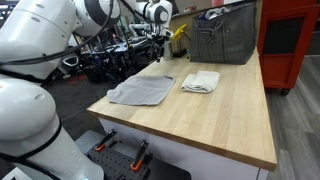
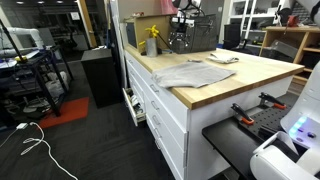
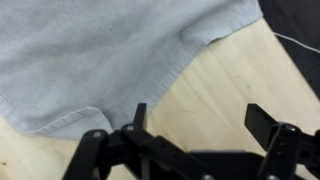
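— Any writing, label, brand or number that can be read here?
— None. In the wrist view the grey cloth (image 3: 100, 50) is plain weave, with no tag or print showing.
— What about the grey bin (image 1: 222, 38) or the red cabinet (image 1: 290, 30)?
— If they carry any marks, those are too small and blurred to read in an exterior view.
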Motion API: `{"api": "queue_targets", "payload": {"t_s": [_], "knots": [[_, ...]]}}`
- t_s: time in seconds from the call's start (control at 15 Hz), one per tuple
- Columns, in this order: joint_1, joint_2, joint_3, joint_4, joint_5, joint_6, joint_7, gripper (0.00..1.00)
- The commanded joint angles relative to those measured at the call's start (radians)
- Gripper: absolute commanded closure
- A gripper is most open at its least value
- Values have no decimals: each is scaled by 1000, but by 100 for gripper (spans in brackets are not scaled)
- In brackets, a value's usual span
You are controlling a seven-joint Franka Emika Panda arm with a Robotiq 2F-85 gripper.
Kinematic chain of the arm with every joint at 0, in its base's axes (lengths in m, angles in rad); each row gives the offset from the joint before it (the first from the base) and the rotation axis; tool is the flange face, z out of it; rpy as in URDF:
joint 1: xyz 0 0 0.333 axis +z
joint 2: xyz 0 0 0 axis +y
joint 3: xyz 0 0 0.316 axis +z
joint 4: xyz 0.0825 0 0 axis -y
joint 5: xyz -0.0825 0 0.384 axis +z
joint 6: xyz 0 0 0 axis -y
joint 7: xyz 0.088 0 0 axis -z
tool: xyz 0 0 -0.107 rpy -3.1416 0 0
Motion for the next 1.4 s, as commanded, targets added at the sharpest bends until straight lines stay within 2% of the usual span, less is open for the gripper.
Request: {"api": "queue_targets", "payload": {"t_s": [0.0, 0.4, 0.67, 1.0, 1.2, 1.33], "knots": [[-31, -85, -6, -235, -22, 132, 98, 0], [-97, -154, -14, -499, 32, 259, 242, 0], [-125, -219, -8, -617, 90, 330, 299, 0], [-135, -276, 2, -699, 123, 380, 315, 0], [-137, -290, 6, -704, 134, 389, 315, 0], [-140, -291, 10, -688, 144, 384, 316, 6]]}}
